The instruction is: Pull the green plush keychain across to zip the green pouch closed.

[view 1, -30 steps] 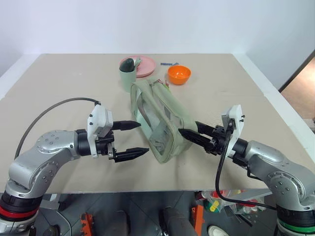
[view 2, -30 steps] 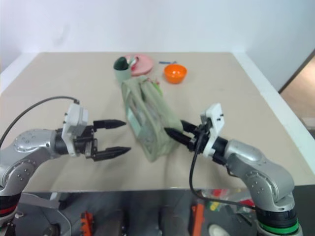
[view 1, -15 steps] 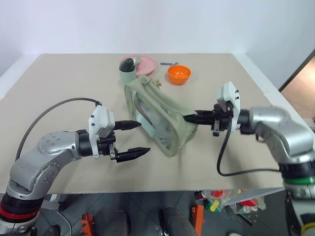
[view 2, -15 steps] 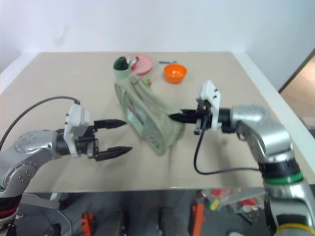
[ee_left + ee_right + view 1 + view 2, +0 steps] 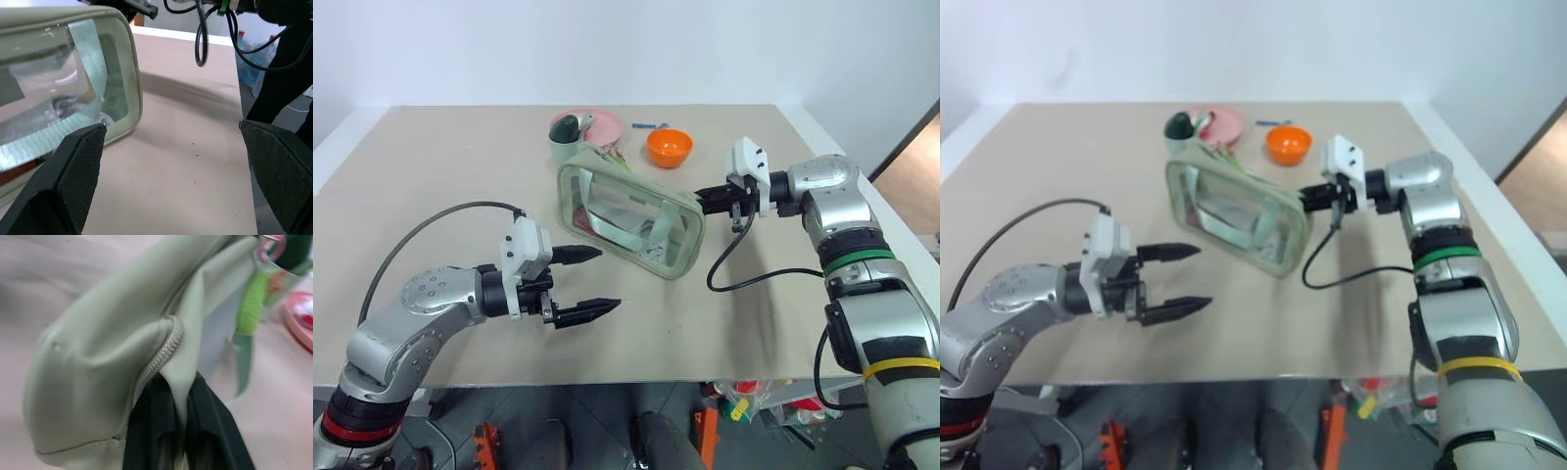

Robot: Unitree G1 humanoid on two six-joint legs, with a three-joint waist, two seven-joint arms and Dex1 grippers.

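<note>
The green pouch [image 5: 628, 215] stands tipped up on the table, its clear window and strap handle facing me. My right gripper [image 5: 701, 201] is at its right end, shut on a fold of pouch [image 5: 98, 338] fabric beside the zipper [image 5: 161, 355]. The green plush keychain [image 5: 251, 303] hangs at the pouch's far end, away from that grip. My left gripper [image 5: 605, 279] hovers open just in front of the pouch's left half, pointing right with nothing between its fingers [image 5: 78, 171]; the pouch's corner [image 5: 122, 73] lies ahead of it.
Behind the pouch stand a small pale green cup [image 5: 567, 140], a pink plate [image 5: 605, 125] and an orange bowl [image 5: 669, 147]. A black cable [image 5: 734, 259] loops down from the right wrist and back to the right arm. The table's front edge is close to the left arm.
The right gripper closed on the pouch's near end and swung it up and away to the right, turning the pouch so that its window faces me. The left gripper stayed open and nearly still.
</note>
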